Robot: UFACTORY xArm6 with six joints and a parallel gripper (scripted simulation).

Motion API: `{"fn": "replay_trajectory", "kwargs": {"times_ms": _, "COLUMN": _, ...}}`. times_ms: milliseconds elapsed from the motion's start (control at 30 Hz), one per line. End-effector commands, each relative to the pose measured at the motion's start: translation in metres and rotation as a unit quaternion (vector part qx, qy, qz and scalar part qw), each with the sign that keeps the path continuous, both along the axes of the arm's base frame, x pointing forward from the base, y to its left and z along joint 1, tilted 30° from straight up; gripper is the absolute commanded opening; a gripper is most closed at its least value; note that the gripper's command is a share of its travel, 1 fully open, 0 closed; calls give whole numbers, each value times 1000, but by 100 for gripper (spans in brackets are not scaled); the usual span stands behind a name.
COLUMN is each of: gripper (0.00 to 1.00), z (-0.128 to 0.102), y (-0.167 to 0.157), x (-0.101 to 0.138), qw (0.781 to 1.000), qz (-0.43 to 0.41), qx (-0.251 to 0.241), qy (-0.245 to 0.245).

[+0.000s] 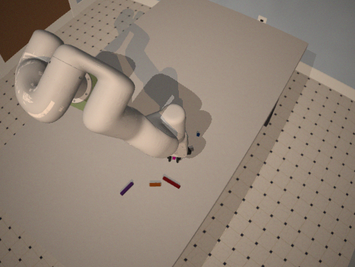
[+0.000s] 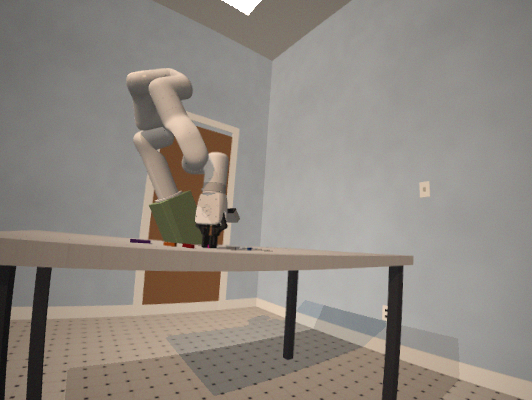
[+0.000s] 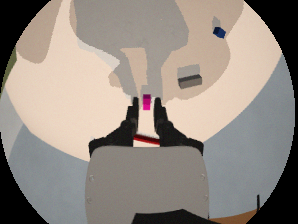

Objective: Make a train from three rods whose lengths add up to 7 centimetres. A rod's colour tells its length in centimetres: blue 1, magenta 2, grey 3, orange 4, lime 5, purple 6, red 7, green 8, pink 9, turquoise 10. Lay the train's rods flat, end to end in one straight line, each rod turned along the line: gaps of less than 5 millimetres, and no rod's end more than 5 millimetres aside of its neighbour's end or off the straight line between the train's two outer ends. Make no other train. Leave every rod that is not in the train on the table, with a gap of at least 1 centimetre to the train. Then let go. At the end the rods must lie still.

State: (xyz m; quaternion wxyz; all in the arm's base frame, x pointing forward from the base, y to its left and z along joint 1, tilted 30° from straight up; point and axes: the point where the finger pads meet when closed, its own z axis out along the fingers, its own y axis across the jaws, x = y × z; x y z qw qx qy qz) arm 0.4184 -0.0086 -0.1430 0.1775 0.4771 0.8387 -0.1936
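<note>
The table [image 1: 100, 217] [image 2: 300, 258] [image 3: 65, 110] bears the orange rod [image 1: 155, 184] [image 2: 170, 244] at lower centre; the tool [image 1: 174, 159] [image 2: 209, 245] [image 3: 146, 104], slightly open, straddles the magenta rod [image 1: 174, 158] [image 2: 208, 246] [image 3: 146, 103] without gripping.

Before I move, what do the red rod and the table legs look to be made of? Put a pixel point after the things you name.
Red rod [image 1: 171, 182] [image 2: 188, 246] [image 3: 146, 139]: possibly painted wood or plastic; one even colour, straight edges, no visible grain.

Table legs [image 2: 392, 332]: perhaps dark-coated metal; slim, straight, near-black, with little shine, though painted wood is possible.
</note>
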Motion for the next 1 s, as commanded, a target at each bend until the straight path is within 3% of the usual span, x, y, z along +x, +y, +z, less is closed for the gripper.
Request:
{"fn": "replay_trajectory", "kwargs": {"times_ms": 0, "gripper": 24, "z": 1, "y": 1, "x": 1, "qw": 1000, "qz": 1, "qx": 0, "qy": -1}}
{"fn": "replay_trajectory", "kwargs": {"times_ms": 800, "gripper": 24, "z": 1, "y": 1, "x": 1, "qw": 1000, "qz": 1, "qx": 0, "qy": -1}}
{"fn": "replay_trajectory", "kwargs": {"times_ms": 833, "gripper": 4, "z": 1, "y": 1, "x": 1, "qw": 1000, "qz": 1, "qx": 0, "qy": -1}}
{"fn": "replay_trajectory", "kwargs": {"times_ms": 967, "gripper": 4, "z": 1, "y": 1, "x": 1, "qw": 1000, "qz": 1, "qx": 0, "qy": -1}}
